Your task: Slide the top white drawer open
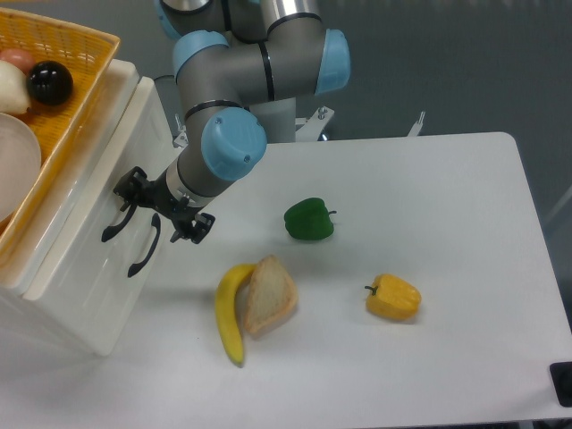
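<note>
Counting first: two peppers, one green pepper (309, 220) near the middle of the table (465, 223) and one yellow pepper (393, 298) at about four o'clock from it; one banana (228, 308) lying against one piece of bread (268, 295) at about seven o'clock from the green one. Two drawers sit in the white cabinet (80, 295) at the nine o'clock edge of the view, each with one curved black handle. The top white drawer (103, 192) is the one nearer the cabinet's top, its handle (116, 223) running down the front; the lower drawer's handle (145, 246) lies just beside it toward four o'clock. One orange basket (67, 54) rests on the cabinet, holding a black ball (49, 82), a white dish (16, 170) and some pale rounded things I cannot name.

My arm (241, 80) comes in from twelve o'clock, folds at the blue-capped joints and slants down toward eight o'clock. My gripper (152, 204) is at the drawer fronts, fingers spread apart, one by the upper end of the top handle, the other out over the table edge. Whether a finger touches the handle I cannot tell.
</note>
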